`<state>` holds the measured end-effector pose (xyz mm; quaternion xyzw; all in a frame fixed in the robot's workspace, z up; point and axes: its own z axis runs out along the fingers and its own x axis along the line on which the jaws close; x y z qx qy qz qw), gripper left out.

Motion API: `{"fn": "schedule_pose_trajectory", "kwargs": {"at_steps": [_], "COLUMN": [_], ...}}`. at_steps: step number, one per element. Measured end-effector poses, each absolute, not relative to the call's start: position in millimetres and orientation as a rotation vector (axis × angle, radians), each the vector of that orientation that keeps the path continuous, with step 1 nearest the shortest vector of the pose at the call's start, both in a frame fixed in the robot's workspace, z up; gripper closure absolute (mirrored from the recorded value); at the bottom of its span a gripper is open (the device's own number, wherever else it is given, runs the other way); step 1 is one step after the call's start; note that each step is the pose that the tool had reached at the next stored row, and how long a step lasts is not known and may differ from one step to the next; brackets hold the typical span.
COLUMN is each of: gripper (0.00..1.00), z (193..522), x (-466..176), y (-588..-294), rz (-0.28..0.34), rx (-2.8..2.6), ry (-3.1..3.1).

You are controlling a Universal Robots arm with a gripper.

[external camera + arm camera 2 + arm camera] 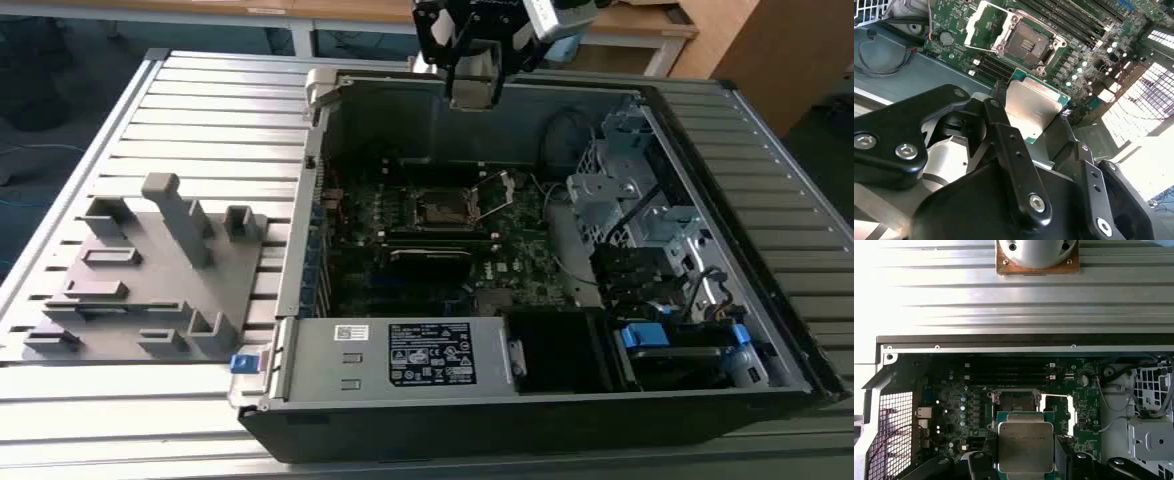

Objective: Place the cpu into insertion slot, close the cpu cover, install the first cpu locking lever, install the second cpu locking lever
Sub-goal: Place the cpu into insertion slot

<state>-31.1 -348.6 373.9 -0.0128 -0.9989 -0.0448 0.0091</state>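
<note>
Gripper [1031, 117] on the lone arm clamps one cpu [1029, 102] between its two black fingers [1004, 130], one on each of two opposite edges. The chip's dull silver top is level and held in the air above the board, not yet seated. Beyond it lies the one insertion slot [1026, 45], a dark square socket, bare and uncovered on the green motherboard [400, 270]. Its single cpu cover [973, 25] is swung open just beside it. In the exterior view the gripper hangs at twelve o'clock from the slot, well apart from it, over the far wall of the one open computer case [534, 430]. One grey fixture plate [134, 290] sits at nine o'clock from the case on the slatted metal table [200, 110].
</note>
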Motion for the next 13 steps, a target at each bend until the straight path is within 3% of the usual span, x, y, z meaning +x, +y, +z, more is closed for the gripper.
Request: {"fn": "schedule_pose_trajectory", "kwargs": {"at_steps": [13], "gripper": [0.46], "z": [371.2], "x": [-31.1], "y": [-348.6], "rz": [-0.140], "rx": [-0.040], "ry": [-3.120]}}
